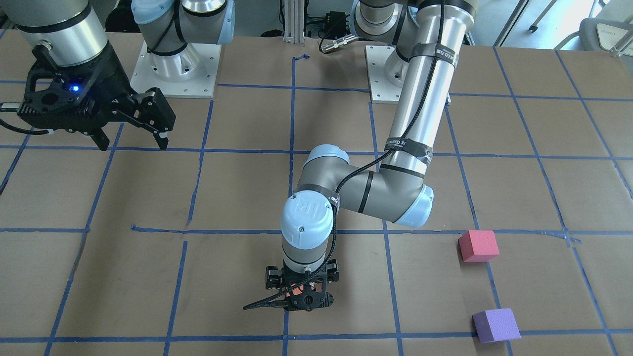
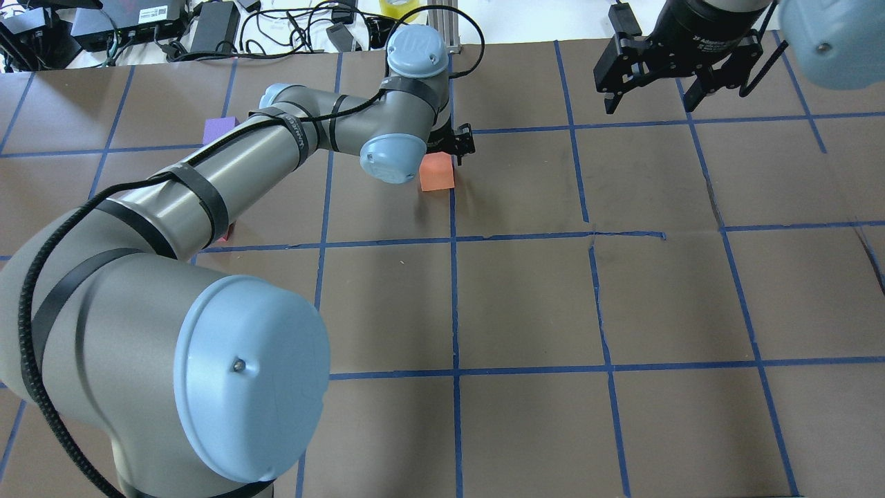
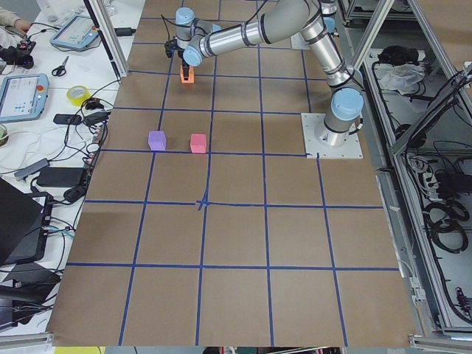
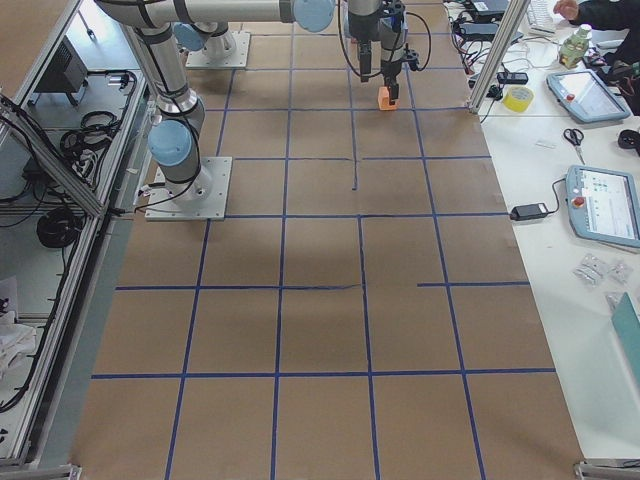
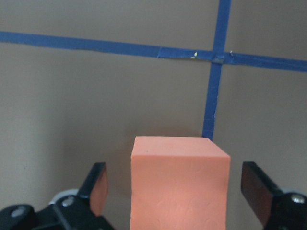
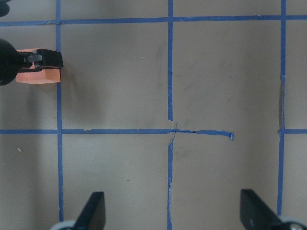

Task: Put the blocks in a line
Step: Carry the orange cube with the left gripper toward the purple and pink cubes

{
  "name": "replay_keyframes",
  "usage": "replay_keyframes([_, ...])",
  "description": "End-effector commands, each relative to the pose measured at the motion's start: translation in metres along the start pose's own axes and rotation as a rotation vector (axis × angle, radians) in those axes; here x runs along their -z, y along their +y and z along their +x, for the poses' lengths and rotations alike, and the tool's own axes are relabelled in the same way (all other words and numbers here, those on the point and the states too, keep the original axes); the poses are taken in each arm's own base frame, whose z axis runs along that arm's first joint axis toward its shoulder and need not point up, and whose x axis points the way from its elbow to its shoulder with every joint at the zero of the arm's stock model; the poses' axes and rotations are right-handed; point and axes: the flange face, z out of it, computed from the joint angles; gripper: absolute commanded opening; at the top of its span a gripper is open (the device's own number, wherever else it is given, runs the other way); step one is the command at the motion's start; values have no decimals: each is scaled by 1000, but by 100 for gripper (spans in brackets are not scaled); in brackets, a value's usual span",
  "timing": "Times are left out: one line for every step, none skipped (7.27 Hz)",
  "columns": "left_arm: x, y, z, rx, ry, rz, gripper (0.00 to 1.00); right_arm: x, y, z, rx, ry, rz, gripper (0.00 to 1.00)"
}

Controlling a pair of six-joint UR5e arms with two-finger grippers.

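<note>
The orange block point(image 5: 180, 182) sits on the brown table point(image 1: 148, 277), just beside a strip of blue tape point(image 5: 213, 96). The left gripper point(image 5: 177, 191) is down around it. Its two fingers point(image 5: 98, 184) are apart, one on each side of the orange block, with a small gap on both sides. So it is not squeezing the block.

The other two blocks are well away from the orange block, off to the robot's left. The pinkish-red block point(image 1: 478, 245) is a bit nearer the robot than the orange block. The purple block point(image 1: 496, 325) is a bit farther from the robot than the orange block. Those two are near each other but not touching.

I think this is the picking-up step for the orange block, because the three blocks do not make a line yet. Next, the fingers need to close on the two flat sides of the orange block and lift it. Then it can go over to the other two and be set down in a row with them.

The blocks are soft foam and look light, so a bump could push one away.

The right gripper point(image 1: 132, 143) hangs on the other side of the orange block, far from it. Its fingers are wide apart and hold nothing. It is not in the way.
</note>
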Motion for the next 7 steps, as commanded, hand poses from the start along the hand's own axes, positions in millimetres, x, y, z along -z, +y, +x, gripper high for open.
replay_keyframes([5,-1,3,-10,10,38,61,1,-2,1,61,3,13,100])
replay_keyframes([19,-3,4,-11,16,56,33,0,-2,1,61,3,10,100])
replay_keyframes([30,-4,2,-9,13,69,30,0,-2,1,61,3,8,100])
replay_keyframes([33,-10,-19,0,-2,60,26,0,-2,1,64,3,7,100])
replay_keyframes([59,-37,-71,42,-39,39,26,0,-2,2,61,3,7,100])
replay_keyframes([93,-59,-146,29,-68,-24,25,0,-2,3,60,3,5,100])
replay_keyframes([115,-71,-211,18,-75,-32,23,-1,-2,3,57,3,4,100])
